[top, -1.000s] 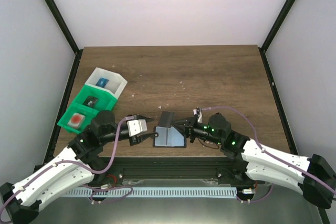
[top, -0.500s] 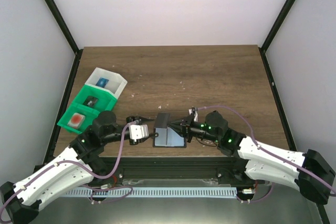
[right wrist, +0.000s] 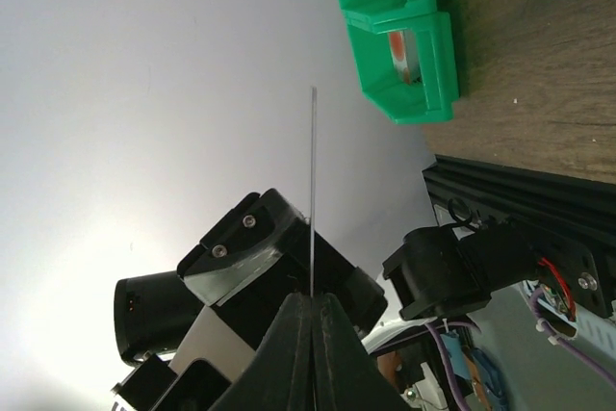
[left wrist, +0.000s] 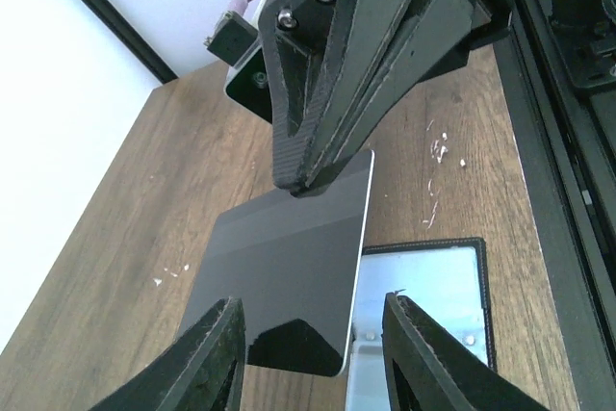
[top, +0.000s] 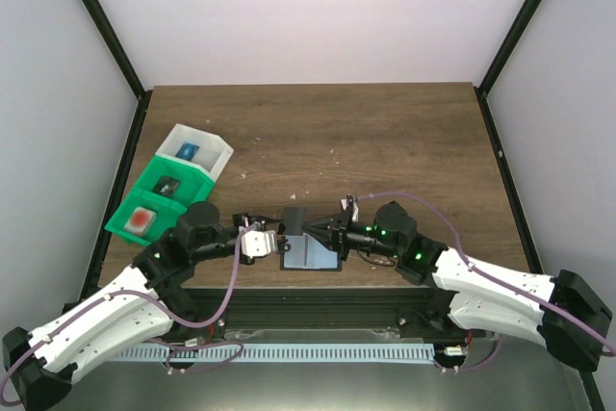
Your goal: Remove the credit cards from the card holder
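The right gripper [left wrist: 300,180] is clamped tight on the top corner of a dark card [left wrist: 284,276], pinching it at the very tips and holding it in the air high above the card holder [top: 310,255]. The holder lies open and flat on the table [top: 385,141], at the near edge between the two arms, its grey-blue inner panel [left wrist: 428,286] facing up inside the black rim. From the right wrist the card is a thin line seen edge-on [right wrist: 313,190], rising straight out of the closed fingertips. And here is the left gripper [left wrist: 313,344], right there at the card's free end: its jaws stand apart, one finger [left wrist: 217,353] at the card's lower corner and the other off to the far side with a clear strip of the holder showing between it and the card's edge. So it is not gripping; whether that near finger touches the card cannot be made out. Out to the left, well away from the action, sit the green bins [top: 154,204] with a white bin [top: 197,151] behind them, and a reddish item [top: 142,219] lies in the nearest green compartment.
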You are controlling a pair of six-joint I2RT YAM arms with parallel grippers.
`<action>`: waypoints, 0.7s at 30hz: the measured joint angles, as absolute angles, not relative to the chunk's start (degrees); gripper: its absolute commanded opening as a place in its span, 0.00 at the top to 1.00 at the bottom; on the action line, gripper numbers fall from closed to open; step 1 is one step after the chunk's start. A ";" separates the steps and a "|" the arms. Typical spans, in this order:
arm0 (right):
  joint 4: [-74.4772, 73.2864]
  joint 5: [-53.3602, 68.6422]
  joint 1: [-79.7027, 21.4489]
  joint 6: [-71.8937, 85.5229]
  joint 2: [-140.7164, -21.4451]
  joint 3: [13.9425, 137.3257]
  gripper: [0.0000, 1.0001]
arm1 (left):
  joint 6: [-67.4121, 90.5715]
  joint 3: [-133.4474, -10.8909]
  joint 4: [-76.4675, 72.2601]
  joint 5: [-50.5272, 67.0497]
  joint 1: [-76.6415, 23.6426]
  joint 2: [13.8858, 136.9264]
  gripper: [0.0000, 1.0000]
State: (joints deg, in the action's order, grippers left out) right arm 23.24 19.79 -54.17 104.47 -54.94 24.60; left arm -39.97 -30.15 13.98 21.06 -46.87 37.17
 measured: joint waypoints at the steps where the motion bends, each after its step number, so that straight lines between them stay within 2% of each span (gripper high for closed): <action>1: 23.46 19.86 -54.17 104.53 -54.98 24.60 1.00 | -40.07 -30.15 14.04 21.02 -46.87 37.23 0.60; 7: 24.43 20.60 -54.17 104.68 -55.77 24.60 1.00 | -41.45 -30.15 14.24 19.73 -46.87 37.28 0.73; 11: 25.43 21.08 -54.15 104.68 -56.29 24.60 1.00 | -42.26 -29.95 14.00 18.85 -46.89 36.32 0.98; 14: 26.79 21.54 -54.13 105.30 -56.69 24.62 0.99 | -43.75 -29.10 13.50 18.33 -47.03 34.72 1.00; 15: 27.09 21.82 -54.13 105.38 -56.69 24.64 0.95 | -43.86 -28.82 13.32 18.22 -47.24 34.22 1.00; 18: 27.99 22.13 -54.13 105.23 -56.55 24.64 0.64 | -43.64 -28.69 12.91 17.58 -47.37 33.04 1.00; 21: 28.64 21.96 -54.11 104.16 -55.40 24.16 0.43 | -42.28 -28.69 12.05 15.51 -47.18 32.49 1.00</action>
